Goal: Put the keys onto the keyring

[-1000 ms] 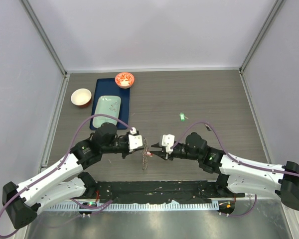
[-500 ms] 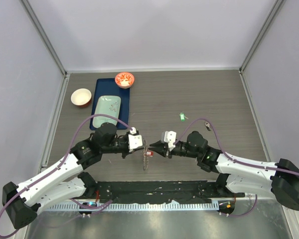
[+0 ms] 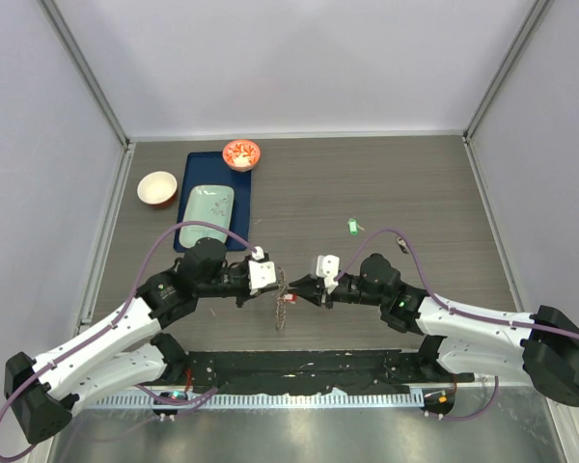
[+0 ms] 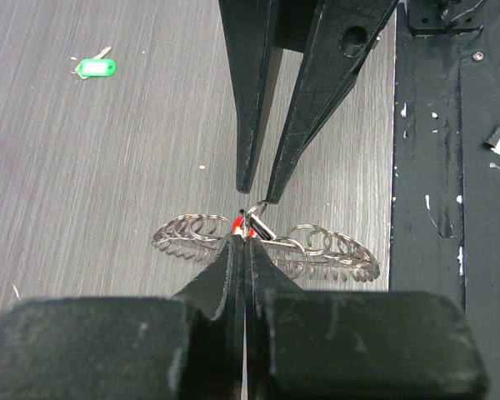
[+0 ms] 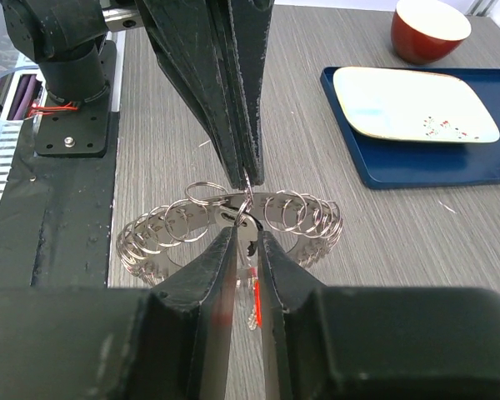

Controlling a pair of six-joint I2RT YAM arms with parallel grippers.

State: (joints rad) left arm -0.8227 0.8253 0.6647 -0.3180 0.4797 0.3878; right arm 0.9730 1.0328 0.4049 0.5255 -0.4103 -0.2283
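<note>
A: Entry one — keyring (image 3: pixel 281 307)?
B: Silvery, beaded rim, stood on edge. Location: middle of the counter's (image 3: pixel 396 183) near edge, between the two arms. Whether it touches the counter, cannot tell.

A: Left jaws?
B: Shut tight on the ring's rim.

A: Right jaws?
B: Tip to tip with the left ones, nearly closed. They are not yet pinching the red key (image 5: pixel 257 304) at the ring's rim.

A: Other keys?
B: Green key (image 3: pixel 350 226): flat on the counter, right of centre, well apart from the ring. Dark key (image 3: pixel 402 245): further toward the right edge, beside the right arm's cable.

A: Remaining stock?
B: Far-left corner — blue tray (image 3: pixel 203 167) holding a pale green plate (image 3: pixel 206 207). A small bowl (image 3: pixel 241 153) with red contents sits at the tray's far right corner. A red bowl (image 3: pixel 157 188), cream inside, stands just left of the tray.
</note>
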